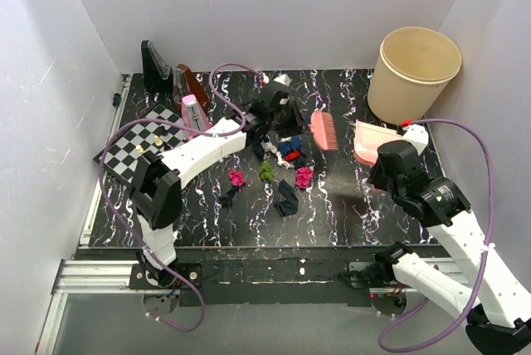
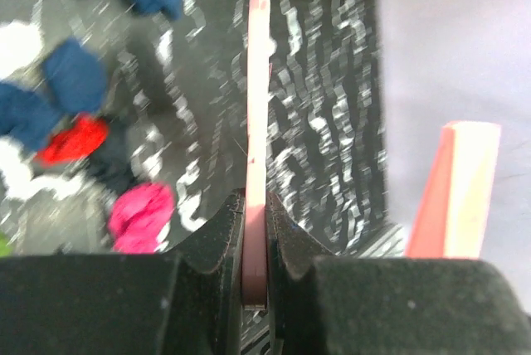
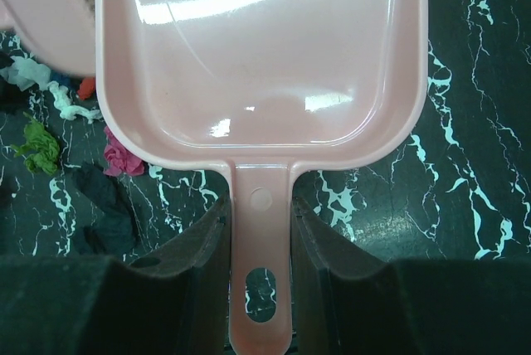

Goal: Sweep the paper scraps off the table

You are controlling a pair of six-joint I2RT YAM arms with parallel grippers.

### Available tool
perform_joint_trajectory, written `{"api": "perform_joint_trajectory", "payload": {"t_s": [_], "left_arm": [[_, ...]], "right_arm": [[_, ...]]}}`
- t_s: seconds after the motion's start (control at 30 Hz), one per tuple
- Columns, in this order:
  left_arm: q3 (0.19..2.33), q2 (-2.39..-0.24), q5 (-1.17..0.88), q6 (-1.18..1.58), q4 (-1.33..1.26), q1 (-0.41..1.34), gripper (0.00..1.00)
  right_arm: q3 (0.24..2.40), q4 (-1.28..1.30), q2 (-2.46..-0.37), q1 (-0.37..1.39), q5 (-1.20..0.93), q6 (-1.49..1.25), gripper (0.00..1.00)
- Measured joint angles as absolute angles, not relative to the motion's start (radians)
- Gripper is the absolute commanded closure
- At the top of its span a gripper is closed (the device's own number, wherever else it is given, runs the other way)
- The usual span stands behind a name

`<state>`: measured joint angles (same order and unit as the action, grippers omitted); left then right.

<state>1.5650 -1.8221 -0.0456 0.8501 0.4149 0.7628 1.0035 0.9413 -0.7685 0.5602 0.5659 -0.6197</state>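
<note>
1. The left tool (image 2: 255,221) is pressed together on the thin handle of a pink plastic brush (image 2: 258,98). The left wrist view shows the brush edge-on, running straight out from between the black fingers.
2. From above, the brush's bristle head sits over the middle of the black tabletop (image 1: 357,206) with its white marble-like streaks. I cannot tell whether the bristles touch the surface.
3. The right tool (image 3: 260,214) pinches the flat, holed handle of a pale pink plastic dustpan (image 3: 257,56). A finger presses on each side of the handle, just below the pan.
4. In the overhead view the dustpan lies to the right of the brush, near it but apart, toward the right side of the tabletop.
5. The small crumpled paper scraps (image 1: 282,160), in dark blue, magenta, red, green and black, lie on the tabletop in a loose group just left of the brush head.
6. Blue and red wads sit closest to the left tool. A green wad (image 1: 266,172) and two magenta wads lie a little nearer the arm bases. Dark pieces lie nearest of all.
7. A round beige bin (image 1: 413,73) stands at the far right corner, behind the dustpan.
8. A black-and-white checkered chessboard (image 1: 141,152) rests at the left edge, well apart from the scraps.
</note>
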Motion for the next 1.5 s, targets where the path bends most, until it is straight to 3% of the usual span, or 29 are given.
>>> {"api": "perform_joint_trajectory", "payload": {"t_s": [0.27,0.5,0.67,1.03,1.3,1.5], "left_arm": [[1.825,-2.098,-0.117,0.996,0.221,0.713,1.0],[2.178,-2.428,-0.029,1.082,0.328,0.67,1.0],[2.274,-2.507,0.022,1.183,0.517,0.644,1.0],[1.723,-2.003,0.192,1.26,0.68,0.638,1.0],[1.507,-1.815,0.125,1.079,0.662,0.636,1.0],[1.501,-1.716,0.05,0.891,0.587,0.64,1.0]], "right_arm": [[1.003,0.939,-0.768,0.56,0.569,-0.617,0.99],[0.966,0.917,-0.779,0.558,0.541,-0.618,0.99],[0.95,0.911,-0.786,0.558,0.514,-0.62,0.99],[0.926,0.887,-0.833,0.558,0.466,-0.627,0.99],[0.871,0.87,-0.887,0.558,0.339,-0.58,0.99],[0.869,0.862,-0.952,0.558,0.206,-0.545,0.99]]}}
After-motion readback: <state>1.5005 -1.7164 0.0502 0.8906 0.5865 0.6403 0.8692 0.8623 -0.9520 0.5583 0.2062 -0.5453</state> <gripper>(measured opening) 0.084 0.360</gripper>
